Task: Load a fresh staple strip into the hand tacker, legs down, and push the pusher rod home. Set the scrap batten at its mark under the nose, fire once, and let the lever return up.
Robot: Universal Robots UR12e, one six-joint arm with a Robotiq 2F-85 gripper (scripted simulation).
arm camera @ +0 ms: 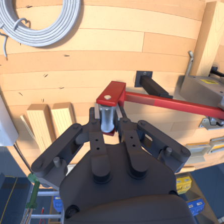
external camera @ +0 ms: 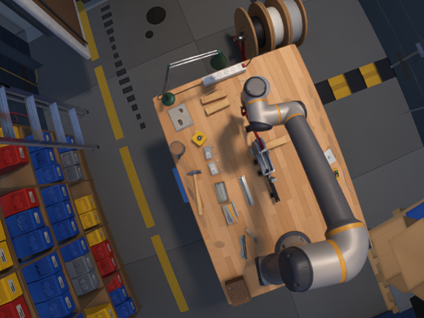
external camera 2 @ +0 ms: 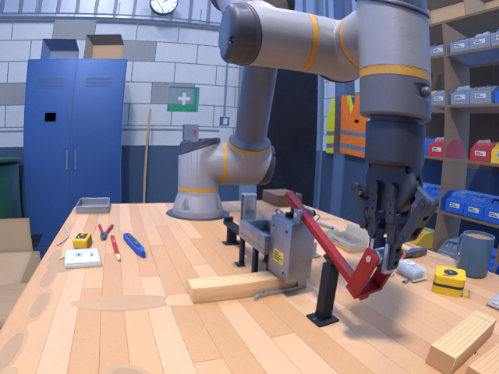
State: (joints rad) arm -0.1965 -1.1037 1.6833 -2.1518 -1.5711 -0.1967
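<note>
My gripper [arm camera: 108,118] [external camera 2: 387,257] has its two fingers clamped on the silver grip pin [arm camera: 107,120] at the free end of the red lever [external camera 2: 328,247] [arm camera: 171,103], which slopes down low from the hand tacker [external camera 2: 288,245] [external camera: 264,159]. The grey tacker sits on black posts in the middle of the bench. The scrap batten [external camera 2: 233,286] [external camera: 277,142] lies flat on the bench with one end under the tacker's nose. I cannot see the staple strip or the pusher rod's end.
A grey tray [external camera 2: 92,204] sits at the bench's far left corner. Two wooden blocks [arm camera: 53,123] lie near the gripper, a black post [external camera 2: 325,292] stands under the lever, and a yellow tape measure [external camera 2: 448,280] and mug [external camera 2: 475,253] sit to the right.
</note>
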